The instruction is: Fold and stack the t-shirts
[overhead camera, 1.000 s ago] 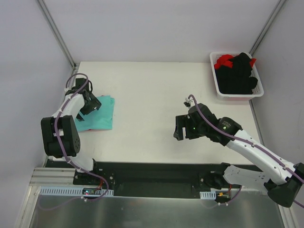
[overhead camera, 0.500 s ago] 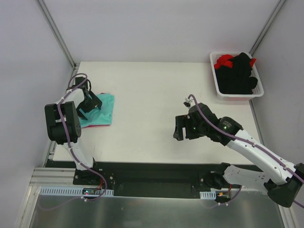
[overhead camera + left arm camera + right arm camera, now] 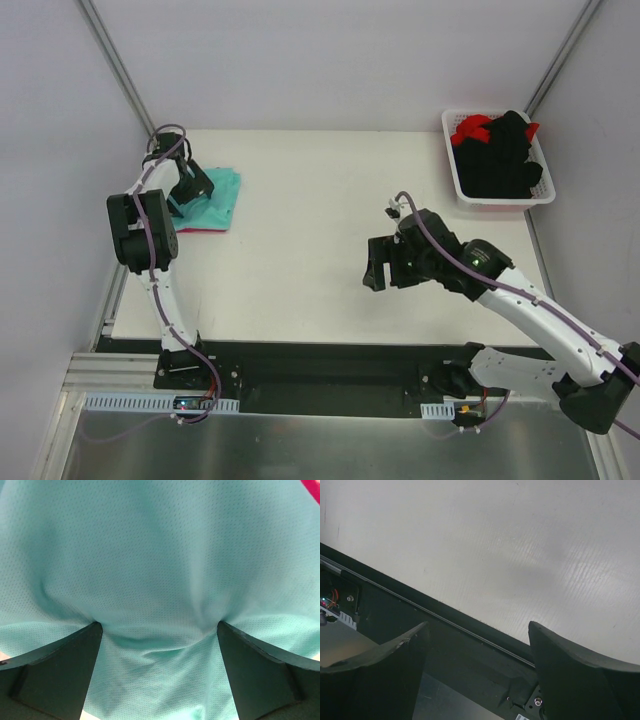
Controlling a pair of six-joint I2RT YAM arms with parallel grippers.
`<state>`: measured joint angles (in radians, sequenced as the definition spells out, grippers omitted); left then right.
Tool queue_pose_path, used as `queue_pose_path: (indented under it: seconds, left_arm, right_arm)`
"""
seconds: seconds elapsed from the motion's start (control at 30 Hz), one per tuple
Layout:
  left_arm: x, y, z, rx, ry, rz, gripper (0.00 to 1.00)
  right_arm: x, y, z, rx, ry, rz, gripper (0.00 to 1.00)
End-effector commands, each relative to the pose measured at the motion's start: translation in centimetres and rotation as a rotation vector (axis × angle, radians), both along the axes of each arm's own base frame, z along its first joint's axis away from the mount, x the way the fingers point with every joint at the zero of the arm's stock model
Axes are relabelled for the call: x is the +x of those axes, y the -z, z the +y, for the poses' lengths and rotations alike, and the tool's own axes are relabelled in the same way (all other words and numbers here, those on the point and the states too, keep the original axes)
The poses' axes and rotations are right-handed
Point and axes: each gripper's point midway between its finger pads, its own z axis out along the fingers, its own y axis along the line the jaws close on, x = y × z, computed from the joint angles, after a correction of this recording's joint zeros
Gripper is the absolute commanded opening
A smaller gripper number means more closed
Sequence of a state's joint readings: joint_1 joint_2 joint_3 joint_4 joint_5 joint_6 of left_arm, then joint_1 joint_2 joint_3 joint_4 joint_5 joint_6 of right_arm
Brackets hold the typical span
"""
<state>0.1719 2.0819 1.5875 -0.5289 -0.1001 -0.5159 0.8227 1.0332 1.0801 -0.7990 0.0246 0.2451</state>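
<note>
In the last second the left gripper (image 3: 190, 185) slid the teal t-shirt (image 3: 218, 195) away from the near edge of the table (image 3: 300, 220), up toward the table's far left corner. The pink t-shirt (image 3: 200, 229) went along under it, and only a thin pink strip peeked out on the side nearer the table's front edge. The left gripper's two fingers were spread wide and pressed down into the teal cloth, which puckered at each tip. It was pushing, not pinching. The right gripper (image 3: 388, 268) had hardly moved. It hung over the bare table near the front edge, right of the middle, with its fingers apart and nothing in them. This looked like tidying: the two folded shirts were already stacked and were being parked out of the way, leaving the middle of the table for another shirt. The black and red clothes (image 3: 505, 160) lay in the white basket (image 3: 455, 180) at the table's far right corner, so there was likely more folding to do.
</note>
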Motion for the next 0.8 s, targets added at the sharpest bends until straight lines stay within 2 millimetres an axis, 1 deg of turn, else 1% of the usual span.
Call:
queue_pose_path:
  seconds: [0.0, 0.03, 0.07, 0.1, 0.13, 0.17, 0.2, 0.23, 0.27, 0.3, 0.37, 0.4, 0.43, 0.47, 0.5, 0.53, 0.57, 0.67, 0.77]
  left_arm:
    - [3.8, 0.5, 0.1, -0.030, 0.052, -0.062, 0.99]
    - [4.7, -0.3, 0.2, -0.025, 0.051, -0.089, 0.99]
    - [5.3, -0.4, 0.1, -0.035, 0.055, -0.101, 0.99]
    - [5.7, 0.0, 0.0, -0.044, 0.065, -0.099, 0.99]
    - [6.8, -0.8, 0.1, -0.042, 0.070, -0.131, 0.99]
    - [7.4, -1.0, 0.1, -0.044, 0.077, -0.141, 0.99]
    - [7.7, -0.3, 0.2, -0.044, 0.080, -0.135, 0.99]
    - [8.5, -0.8, 0.4, -0.038, 0.077, -0.155, 0.99]
    - [8.9, -0.7, 0.6, -0.038, 0.074, -0.160, 0.99]
    - [9.4, -0.2, 0.1, -0.065, 0.087, -0.166, 0.99]
    - [10.9, -0.9, 0.1, -0.078, 0.105, -0.209, 0.99]
    - [11.3, -0.5, -0.1, -0.094, 0.120, -0.214, 0.99]
    - [12.3, -1.3, 0.1, -0.090, 0.127, -0.248, 0.99]
    - [12.8, -1.6, 0.3, -0.089, 0.128, -0.260, 0.99]
    - [13.1, -1.2, 0.5, -0.098, 0.122, -0.261, 0.99]
    - [13.5, -1.8, 0.5, -0.117, 0.120, -0.282, 0.99]
    - [13.7, -1.9, 0.5, -0.128, 0.115, -0.291, 0.99]
    - [13.6, -2.4, 0.6, -0.145, 0.090, -0.299, 0.99]
    - [12.9, -5.1, 0.7, -0.119, 0.086, -0.336, 0.99]
  right_arm:
    - [0.0, -2.1, 0.8, 0.038, -0.041, -0.003, 0.83]
    - [0.0, -2.3, 0.9, 0.042, -0.042, -0.003, 0.83]
    - [0.1, -2.5, 0.9, 0.044, -0.045, -0.005, 0.83]
    - [0.2, -2.8, 1.0, 0.045, -0.046, -0.005, 0.83]
    - [0.2, -2.9, 1.0, 0.042, -0.048, -0.005, 0.83]
    - [0.2, -3.0, 1.0, 0.044, -0.046, -0.006, 0.83]
    - [0.2, -3.0, 1.0, 0.041, -0.047, -0.004, 0.83]
    - [0.2, -3.1, 1.0, 0.043, -0.047, -0.003, 0.83]
    - [0.1, -3.0, 1.0, 0.045, -0.048, 0.002, 0.84]
    - [0.1, -3.0, 0.9, 0.043, -0.045, 0.006, 0.84]
    - [0.0, -3.0, 0.8, 0.039, -0.042, 0.011, 0.84]
    - [-0.2, -2.9, 0.6, 0.032, -0.039, 0.017, 0.84]
    - [-0.2, -2.9, 0.4, 0.027, -0.037, 0.019, 0.84]
    - [-0.2, -3.1, 0.3, 0.023, -0.034, 0.013, 0.84]
    - [-0.3, -2.9, 0.0, 0.013, -0.031, 0.017, 0.84]
    - [-0.3, -3.0, -0.1, 0.012, -0.026, 0.016, 0.84]
    - [-0.3, -3.0, -0.1, 0.009, -0.025, 0.017, 0.84]
    - [-0.2, -3.2, 0.1, 0.018, -0.019, 0.023, 0.84]
    - [-0.3, -3.4, 0.5, 0.034, -0.023, 0.035, 0.84]
